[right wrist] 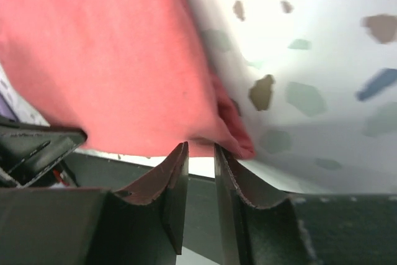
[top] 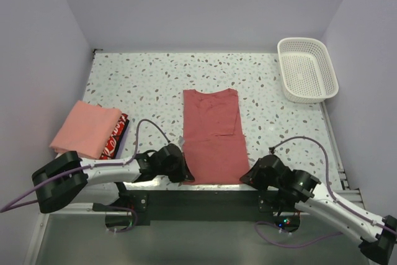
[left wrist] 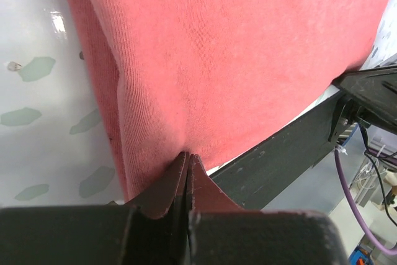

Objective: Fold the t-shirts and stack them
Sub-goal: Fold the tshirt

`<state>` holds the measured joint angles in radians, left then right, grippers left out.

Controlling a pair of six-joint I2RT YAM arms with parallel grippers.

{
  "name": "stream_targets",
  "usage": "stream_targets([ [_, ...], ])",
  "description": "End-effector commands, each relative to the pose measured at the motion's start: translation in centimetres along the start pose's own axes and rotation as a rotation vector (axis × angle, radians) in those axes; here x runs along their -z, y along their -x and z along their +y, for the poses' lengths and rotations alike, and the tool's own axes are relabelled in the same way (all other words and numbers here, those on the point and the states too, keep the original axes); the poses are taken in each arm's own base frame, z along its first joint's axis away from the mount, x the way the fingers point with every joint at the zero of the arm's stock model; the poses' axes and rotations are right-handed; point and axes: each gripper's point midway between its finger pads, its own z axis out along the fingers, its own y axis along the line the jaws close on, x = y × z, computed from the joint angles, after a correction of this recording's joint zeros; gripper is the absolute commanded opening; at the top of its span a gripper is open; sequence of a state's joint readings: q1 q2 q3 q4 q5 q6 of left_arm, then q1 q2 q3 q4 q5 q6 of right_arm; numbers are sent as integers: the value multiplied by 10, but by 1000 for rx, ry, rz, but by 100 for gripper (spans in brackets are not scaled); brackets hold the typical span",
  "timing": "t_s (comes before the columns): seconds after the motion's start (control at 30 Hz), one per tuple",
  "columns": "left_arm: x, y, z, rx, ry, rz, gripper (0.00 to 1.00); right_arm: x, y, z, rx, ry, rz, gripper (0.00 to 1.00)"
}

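The brick-red t-shirt [top: 212,134] lies folded lengthwise into a long strip in the middle of the table, its hem at the near edge. My left gripper [top: 185,175] sits at the strip's near left corner. In the left wrist view its jaws [left wrist: 188,154] are pressed together on the hem, and the red cloth [left wrist: 236,60] puckers toward the tips. My right gripper [top: 247,178] sits at the near right corner. Its jaws [right wrist: 201,147] stand a little apart with nothing between them, just short of the red hem [right wrist: 105,60]. A salmon-pink folded t-shirt [top: 85,128] rests at the left on a dark one [top: 116,138].
A white lattice basket [top: 307,69] stands at the back right corner. The table's dark front rail [left wrist: 279,159] runs right under the red hem. Walls close in the table on the left, back and right.
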<state>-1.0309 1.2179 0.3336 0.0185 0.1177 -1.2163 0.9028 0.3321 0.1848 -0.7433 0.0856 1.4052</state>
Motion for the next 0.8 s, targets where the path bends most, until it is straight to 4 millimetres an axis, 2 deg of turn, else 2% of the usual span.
stream_targets([
  [0.0,2,-9,31,-4,103,11,1,13,22,-36,-15,-169,-124,29],
  [0.2,3,-6,26,-5,93,4,1,20,28,-40,35,-237,-142,30],
  [0.23,4,-5,26,-7,94,1,1,21,29,-39,45,-251,-141,34],
  [0.37,7,-4,17,-14,61,1,3,20,25,-24,124,-246,-94,39],
  [0.43,13,1,4,-29,27,-15,9,19,24,-21,163,-275,-72,40],
  [0.47,15,3,1,-36,21,-26,13,22,26,-13,192,-268,-72,42],
  [0.5,21,9,-11,-44,-7,-47,20,24,28,-10,208,-268,-74,43],
  [0.63,34,9,-10,-49,23,-44,29,28,29,4,261,-252,-61,48],
  [0.7,40,9,-12,-50,23,-48,32,24,24,5,275,-241,-32,49],
  [0.77,44,8,-3,-47,67,-46,35,15,12,8,275,-203,29,49],
])
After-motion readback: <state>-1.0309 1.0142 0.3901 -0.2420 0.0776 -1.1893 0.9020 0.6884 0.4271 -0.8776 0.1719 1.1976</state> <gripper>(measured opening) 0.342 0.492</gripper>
